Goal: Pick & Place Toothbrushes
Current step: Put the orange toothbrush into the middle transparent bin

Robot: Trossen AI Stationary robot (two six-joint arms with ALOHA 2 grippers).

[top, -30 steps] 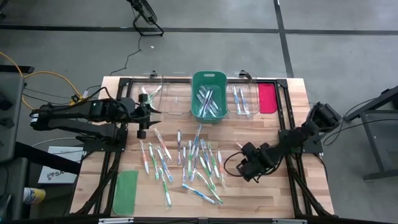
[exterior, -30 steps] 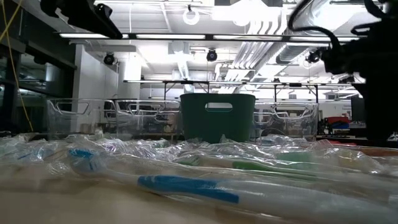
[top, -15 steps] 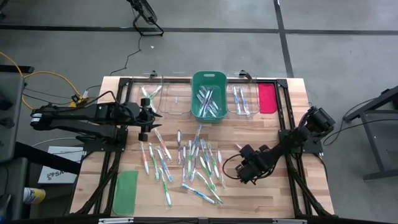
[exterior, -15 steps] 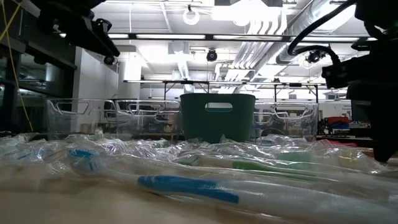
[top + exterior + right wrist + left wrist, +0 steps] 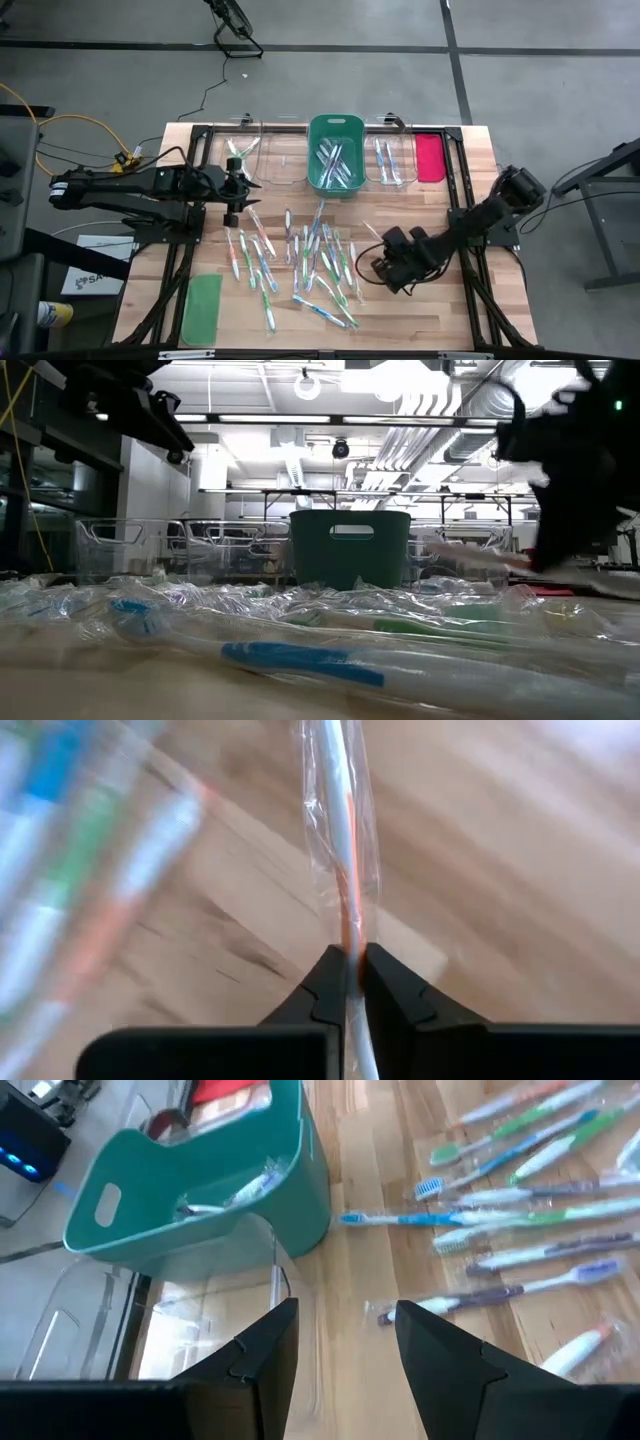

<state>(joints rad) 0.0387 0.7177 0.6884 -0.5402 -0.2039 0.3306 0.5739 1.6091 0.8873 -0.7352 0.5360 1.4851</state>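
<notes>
Wooden surface [image 5: 480,300] from above: toothbrushes [image 5: 300,255] lie spread mid-surface, the right tool [image 5: 378,268] beside them. Left wrist: the left tool [image 5: 340,1345] waits open near the green bin [image 5: 190,1180]. Right wrist: its tool pinches one wrapped toothbrush [image 5: 338,850], probably to carry it.

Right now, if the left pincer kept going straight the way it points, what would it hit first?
Probably the clear bin right ahead of the left pincer, beside the green bin; depth is uncertain.

The right end effector [image 5: 350,982] is low and pinched shut on one wrapped toothbrush [image 5: 338,830]. The left end effector [image 5: 340,1350] hangs with its two fingers apart, holding nothing.
</notes>
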